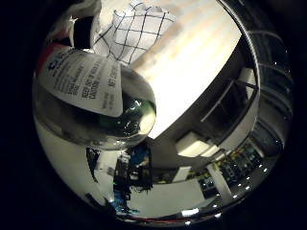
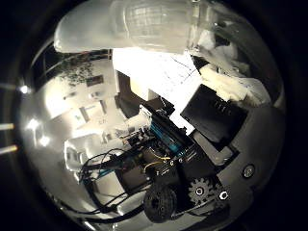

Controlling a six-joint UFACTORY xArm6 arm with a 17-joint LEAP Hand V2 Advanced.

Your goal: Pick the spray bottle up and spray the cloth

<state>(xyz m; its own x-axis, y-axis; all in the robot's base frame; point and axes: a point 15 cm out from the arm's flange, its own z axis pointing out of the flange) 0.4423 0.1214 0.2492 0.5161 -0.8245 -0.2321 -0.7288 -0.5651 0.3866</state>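
Fingers point(image 2: 211, 120) of white and black parts seen beside a clear bottle wall, reaching past it; whether curled round it cannot be told. Right hand point(image 2: 192, 168) showing black body and geared parts. Light wooden bench point(image 1: 192, 62) spread wide beyond the palm, a far edge meeting a dark room. Spray bottle point(image 1: 91, 96) very close to the palm, filling much of the little-finger-side view: clear rounded body, white printed label with a red patch, raised clear of the bench surface. White cloth point(image 1: 134, 28) with a dark grid pattern lying crumpled on the bench, just past the bottle, not touching it as far as can be seen.
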